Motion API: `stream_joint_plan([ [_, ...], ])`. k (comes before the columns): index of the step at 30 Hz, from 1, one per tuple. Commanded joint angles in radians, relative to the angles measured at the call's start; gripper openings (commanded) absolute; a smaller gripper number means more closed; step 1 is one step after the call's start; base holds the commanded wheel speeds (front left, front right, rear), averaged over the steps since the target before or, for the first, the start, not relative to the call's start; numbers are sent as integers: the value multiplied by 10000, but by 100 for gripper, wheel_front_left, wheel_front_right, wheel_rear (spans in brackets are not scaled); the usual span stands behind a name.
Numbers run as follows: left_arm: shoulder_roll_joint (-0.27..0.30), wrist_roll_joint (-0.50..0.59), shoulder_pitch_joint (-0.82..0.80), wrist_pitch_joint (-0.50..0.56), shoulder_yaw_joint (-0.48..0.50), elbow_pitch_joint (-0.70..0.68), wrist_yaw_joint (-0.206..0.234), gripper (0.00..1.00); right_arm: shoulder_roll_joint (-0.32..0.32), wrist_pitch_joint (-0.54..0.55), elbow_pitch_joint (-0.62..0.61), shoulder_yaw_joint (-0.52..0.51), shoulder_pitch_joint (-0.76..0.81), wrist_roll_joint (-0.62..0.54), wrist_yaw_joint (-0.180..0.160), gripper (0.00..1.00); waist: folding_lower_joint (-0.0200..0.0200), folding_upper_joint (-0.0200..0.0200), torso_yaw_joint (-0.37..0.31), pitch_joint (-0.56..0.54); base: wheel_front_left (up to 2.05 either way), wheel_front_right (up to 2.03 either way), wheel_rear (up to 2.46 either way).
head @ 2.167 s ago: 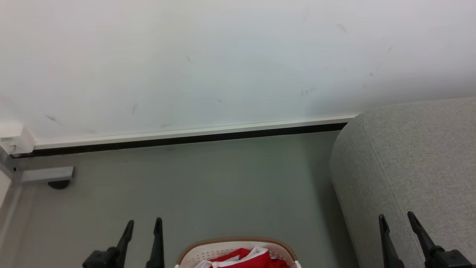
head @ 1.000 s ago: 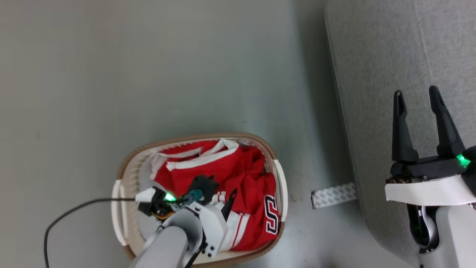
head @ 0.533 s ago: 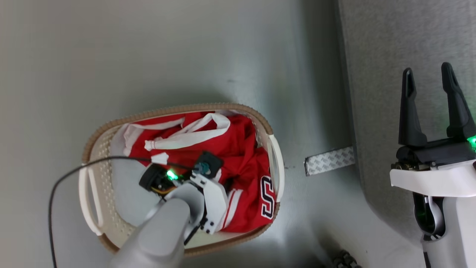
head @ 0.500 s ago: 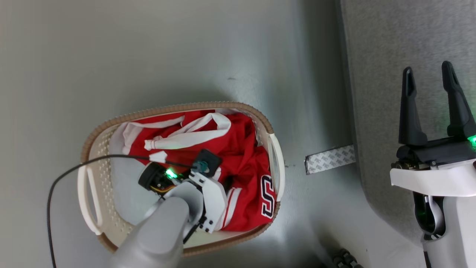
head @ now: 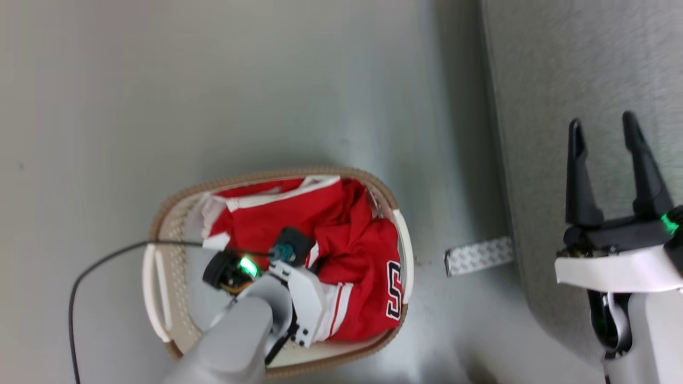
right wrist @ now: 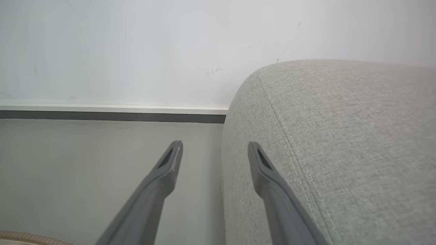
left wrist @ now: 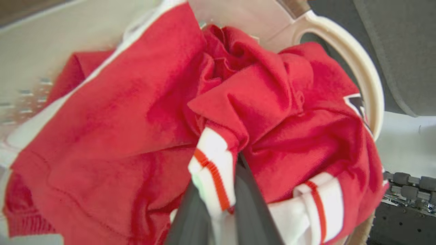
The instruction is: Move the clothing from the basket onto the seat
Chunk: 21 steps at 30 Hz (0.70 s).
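Observation:
The white basket [head: 176,213] with a tan rim stands on the floor left of the grey seat [head: 576,64]. Red clothing [head: 341,234] with white stripes and a black-and-white number fills it. My left arm reaches down into the basket, its wrist [head: 291,266] covering the fingers in the head view. In the left wrist view my left gripper [left wrist: 218,177] is shut on a white, red-striped fold of the clothing [left wrist: 143,112]. My right gripper [head: 601,122] hangs open over the seat's edge, nothing between its fingers; the right wrist view shows that gripper [right wrist: 214,144] beside the seat [right wrist: 340,136].
A patterned strip of tape [head: 477,255] lies on the grey floor between basket and seat. A black cable [head: 101,261] trails left from my left wrist. A white wall with a dark baseboard [right wrist: 112,116] stands behind the seat. The basket's handle [left wrist: 357,68] is near my left gripper.
The head camera tipped down from the wall to the basket. My left arm went into the basket and the red fabric has bunched up around it. The right gripper stays open.

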Motion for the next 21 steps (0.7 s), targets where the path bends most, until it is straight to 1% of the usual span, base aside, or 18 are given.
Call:
stream_joint_plan([
  [1, 56, -213, 218, -114, -7, -40, 52, 0, -11, -11, 96, -1, 243, 68, -21, 100, -1, 0, 132, -843, 0, 0, 0],
  [8, 52, -1621, 1335, -804, -29, -667, 333, 0, -11, -13, 548, -30, 1298, -128, -21, 100, -1, 0, 548, -3140, 0, 0, 0],
  [12, 45, -2182, 1922, -1037, 31, -1112, 560, 0, -13, -13, 756, -84, 1981, -266, -21, 100, -1, 0, 868, -4391, 0, 0, 0],
  [16, 63, -2418, 2384, -1113, 150, -1649, 765, 0, -14, -13, 894, -125, 2583, -407, -21, 100, -1, 0, 1210, -5384, 0, 0, 0],
  [21, 299, -2693, 2896, -935, 323, -2629, 981, 0, -14, -13, 1068, -153, 3154, -480, -21, 100, -1, 0, 1562, -6306, 0, 0, 0],
])
